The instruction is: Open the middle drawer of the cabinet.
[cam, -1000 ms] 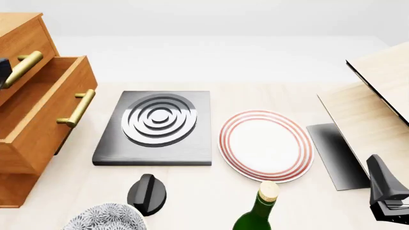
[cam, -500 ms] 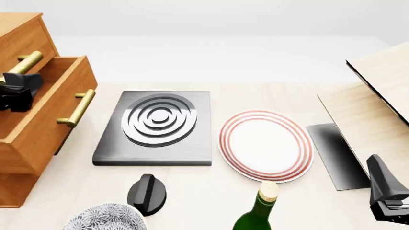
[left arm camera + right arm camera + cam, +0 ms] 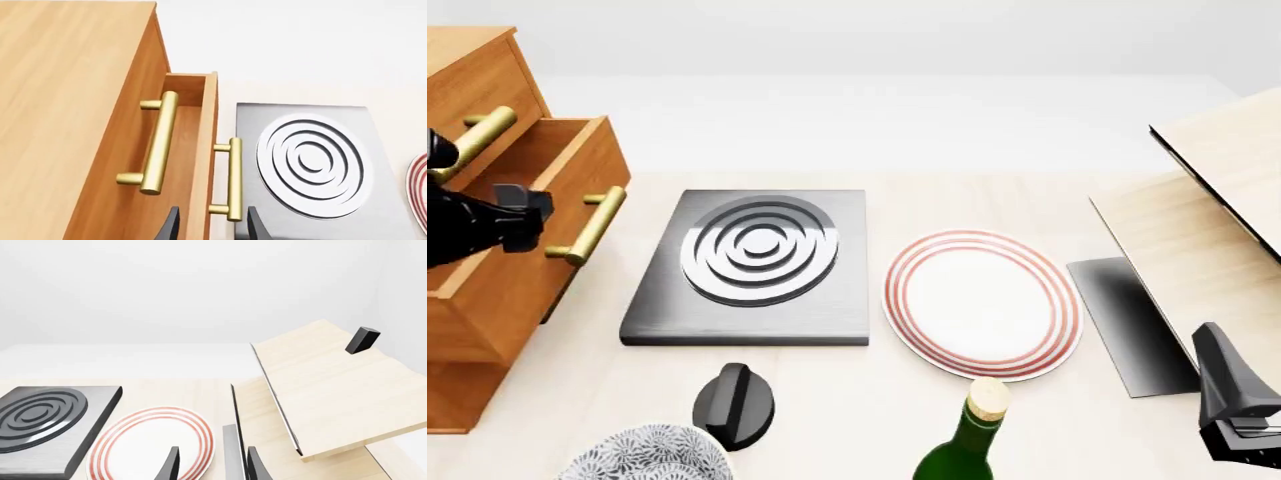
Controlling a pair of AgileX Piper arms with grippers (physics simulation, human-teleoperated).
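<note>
- Cabinet [image 3: 467,90] at the bench's [image 3: 868,400] left edge, partly cut off.
- Middle drawer [image 3: 527,230] pulled out toward the hob [image 3: 754,265]; inside shows bare wood, depths hidden.
- Left claw [image 3: 211,227] released, tips astride the drawer handle [image 3: 233,180].
- Right claw [image 3: 211,465] released, empty, to the right of the plate [image 3: 150,442].
- Bowl [image 3: 647,455] cut off; contents unclear.

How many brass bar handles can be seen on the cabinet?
2: one on the top drawer, one on the pulled-out middle drawer below it. The cabinet has a lowest drawer whose handle is hidden.
</note>
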